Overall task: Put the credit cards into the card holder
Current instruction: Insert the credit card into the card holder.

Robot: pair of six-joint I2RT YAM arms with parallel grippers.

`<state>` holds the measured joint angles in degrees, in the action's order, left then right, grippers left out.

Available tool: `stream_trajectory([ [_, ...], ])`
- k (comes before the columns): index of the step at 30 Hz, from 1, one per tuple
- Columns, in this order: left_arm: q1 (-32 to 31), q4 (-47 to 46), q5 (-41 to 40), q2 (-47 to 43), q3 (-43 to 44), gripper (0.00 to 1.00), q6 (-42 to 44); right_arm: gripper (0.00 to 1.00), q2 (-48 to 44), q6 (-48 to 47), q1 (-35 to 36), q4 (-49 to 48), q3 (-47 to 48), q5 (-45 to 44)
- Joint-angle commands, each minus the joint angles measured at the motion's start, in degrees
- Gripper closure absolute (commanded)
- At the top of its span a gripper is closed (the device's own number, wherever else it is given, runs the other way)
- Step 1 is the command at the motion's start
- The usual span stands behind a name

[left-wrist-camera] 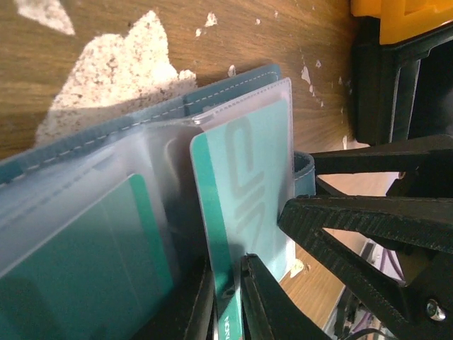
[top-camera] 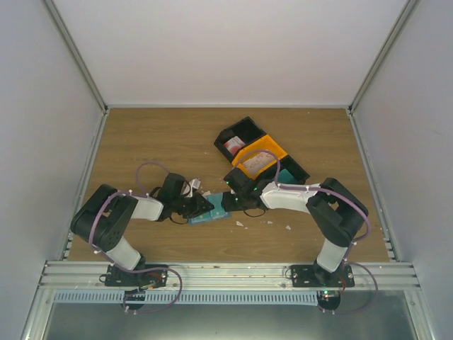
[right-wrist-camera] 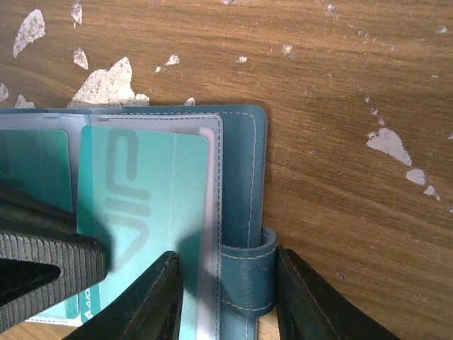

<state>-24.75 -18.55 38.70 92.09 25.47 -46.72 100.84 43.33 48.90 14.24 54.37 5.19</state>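
The teal-blue card holder [top-camera: 210, 211] [left-wrist-camera: 106, 127] [right-wrist-camera: 244, 163] lies open on the table, clear sleeves up. A teal credit card [left-wrist-camera: 248, 177] [right-wrist-camera: 141, 198] marked VIP sits most of the way inside the right sleeve. My left gripper [left-wrist-camera: 225, 268] [top-camera: 197, 205] is slightly open around its outer end. A second teal card [left-wrist-camera: 85, 248] fills the left sleeve. My right gripper [right-wrist-camera: 226, 255] [top-camera: 237, 202] stands open astride the holder's right edge: one finger lies on the sleeve, the other stands beside the strap loop [right-wrist-camera: 248, 276]. More credit cards, red and whitish, lie in the bins [top-camera: 232, 146].
Black bins [top-camera: 244, 134] and an orange bin [top-camera: 265, 152] [left-wrist-camera: 396, 14] stand just behind the right arm, close to the holder. White scraps [left-wrist-camera: 120, 71] [right-wrist-camera: 106, 85] are scattered on the wood around the holder. Grey walls enclose the table on three sides.
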Motion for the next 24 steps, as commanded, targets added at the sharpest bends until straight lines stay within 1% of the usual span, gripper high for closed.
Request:
stream_trajectory([
  [1, -1.2, 5.7, -4.3, -2.2, 1.9, 0.83, 3.0, 0.62, 1.1, 0.4, 0.6, 4.0, -2.7, 1.0],
  [4, -1.4, 9.6, -6.2, -4.3, 2.6, 0.77, 4.3, 0.62, 0.5, 0.3, 0.5, 3.8, -2.9, 1.0],
  [9, -1.4, 13.9, -8.1, -7.0, 2.1, 0.7, 4.8, 0.61, -0.1, -0.2, 0.4, 2.6, -3.3, 1.8],
  [15, -2.1, 16.8, -9.2, -8.9, 2.9, 0.67, 5.3, 0.61, -0.5, -1.2, 0.1, 1.7, -3.6, 2.9],
  [18, -3.0, 19.8, -11.5, -9.1, 3.9, 0.7, 5.7, 0.61, -0.6, -1.4, 0.1, 0.9, -3.9, 3.6],
  [22, -3.8, 20.9, -12.5, -8.8, 5.0, 0.8, 6.5, 0.61, -0.4, -1.8, 0.1, -0.1, -4.2, 4.5],
  [24, -4.3, 21.5, -12.7, -8.2, 5.8, 0.83, 7.3, 0.61, -0.1, -2.3, 0.1, -0.9, -4.4, 5.6],
])
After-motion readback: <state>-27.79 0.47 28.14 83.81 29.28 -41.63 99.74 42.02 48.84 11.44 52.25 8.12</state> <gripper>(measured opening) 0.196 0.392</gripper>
